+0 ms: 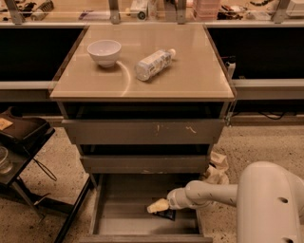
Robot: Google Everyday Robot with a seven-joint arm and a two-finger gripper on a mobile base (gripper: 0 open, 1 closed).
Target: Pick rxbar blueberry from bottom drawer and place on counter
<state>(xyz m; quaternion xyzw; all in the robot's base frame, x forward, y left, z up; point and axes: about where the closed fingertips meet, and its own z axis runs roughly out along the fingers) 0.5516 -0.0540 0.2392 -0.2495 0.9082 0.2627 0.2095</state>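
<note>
The bottom drawer (118, 213) is pulled out, a wide shallow grey tray near the floor. The rxbar blueberry (167, 215), a small flat dark wrapper, lies on the drawer floor toward the right. My gripper (156, 206) reaches in from the right on a white arm, and its pale tip sits just above the left end of the bar. The beige counter (190, 71) tops the cabinet.
A white bowl (104, 51) and a clear plastic water bottle (153, 63) lie on the counter. Two closed grey drawers (142, 132) sit above the open one. A dark side stand (23, 137) is at the left. A cluttered ledge (152, 9) runs behind.
</note>
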